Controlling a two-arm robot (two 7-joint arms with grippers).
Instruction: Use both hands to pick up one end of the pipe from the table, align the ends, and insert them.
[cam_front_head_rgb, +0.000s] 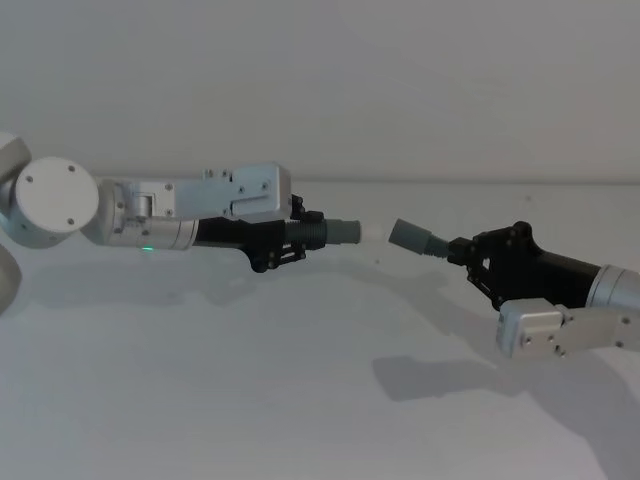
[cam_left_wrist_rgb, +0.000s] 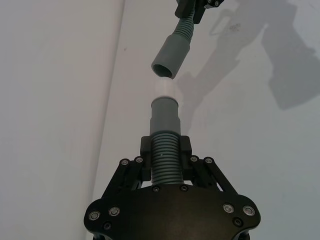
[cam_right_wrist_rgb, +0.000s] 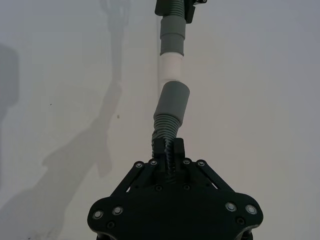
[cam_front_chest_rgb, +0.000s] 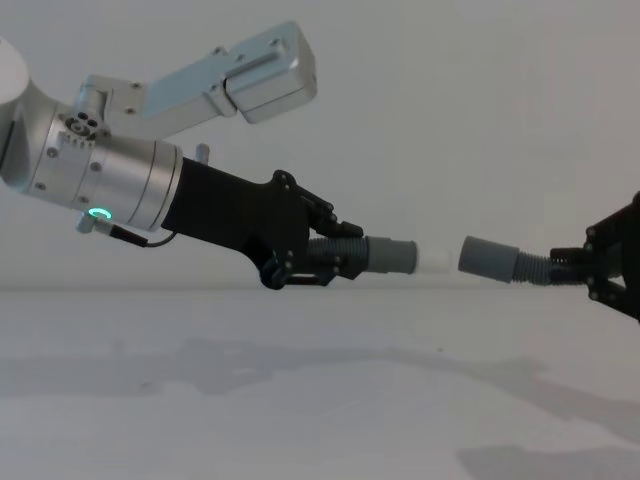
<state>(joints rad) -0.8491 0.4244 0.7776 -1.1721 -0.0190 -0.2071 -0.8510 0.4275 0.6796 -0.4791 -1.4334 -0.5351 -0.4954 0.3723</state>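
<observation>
— Where do your two grippers stand?

— Both are raised off the table (cam_front_head_rgb: 200, 400). Your left gripper (cam_front_head_rgb: 305, 235) is clamped on the ribbed stretch of the pipe (cam_front_chest_rgb: 345, 250), and a grey cuff with a white tip (cam_front_chest_rgb: 432, 260) sticks out ahead of its jaws.

— And the right?

— Your right gripper (cam_front_head_rgb: 462, 250) is closed on the ribbing behind the other cuff (cam_front_head_rgb: 410, 236). Its open mouth faces the white tip, just apart from it and tilted slightly off line.
</observation>
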